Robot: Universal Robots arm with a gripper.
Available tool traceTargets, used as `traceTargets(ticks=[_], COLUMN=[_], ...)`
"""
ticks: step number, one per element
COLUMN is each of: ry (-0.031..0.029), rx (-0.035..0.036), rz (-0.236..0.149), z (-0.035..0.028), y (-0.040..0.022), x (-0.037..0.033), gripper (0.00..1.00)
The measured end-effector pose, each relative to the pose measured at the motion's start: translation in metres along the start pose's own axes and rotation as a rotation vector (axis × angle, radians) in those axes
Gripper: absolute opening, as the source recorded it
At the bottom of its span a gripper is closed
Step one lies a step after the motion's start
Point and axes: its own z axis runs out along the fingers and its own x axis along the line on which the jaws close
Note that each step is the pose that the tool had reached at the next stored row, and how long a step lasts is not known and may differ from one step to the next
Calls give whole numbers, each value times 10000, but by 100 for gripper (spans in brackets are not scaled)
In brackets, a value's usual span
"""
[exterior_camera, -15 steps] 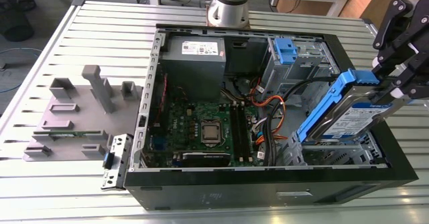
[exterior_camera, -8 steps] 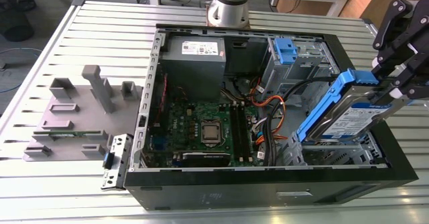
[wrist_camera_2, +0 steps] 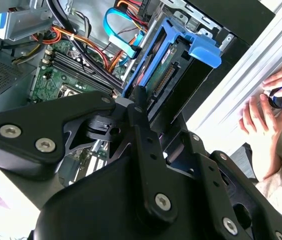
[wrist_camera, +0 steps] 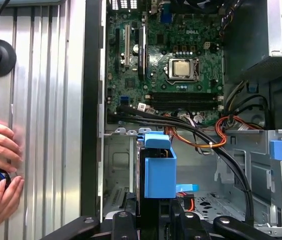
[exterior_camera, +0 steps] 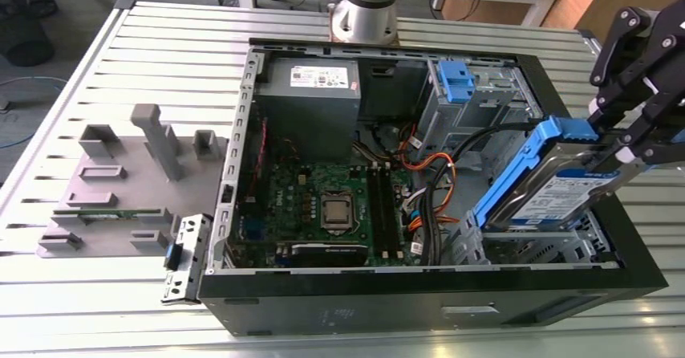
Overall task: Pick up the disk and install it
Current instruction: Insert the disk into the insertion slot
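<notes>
With pick-up complete, the gripper (exterior_camera: 612,143), clamped on the disk (exterior_camera: 557,189), held it tilted over the drive bay (exterior_camera: 535,242) at the computer case's (exterior_camera: 428,310) 4 o'clock in the exterior view; seating demanded rail alignment.

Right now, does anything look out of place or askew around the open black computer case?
The silver-grey metal disk with blue plastic rails hangs steeply tilted in the gripper over the metal drive bay, not seated. A person's hands sit over the slatted metal table, close beside the black computer case.
</notes>
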Motion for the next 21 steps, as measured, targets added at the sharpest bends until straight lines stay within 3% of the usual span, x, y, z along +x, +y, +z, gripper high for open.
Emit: traceTargets(ticks=[21], ry=[0], rx=[0], rz=[3], z=[328], y=[-21], x=[3], gripper=[35])
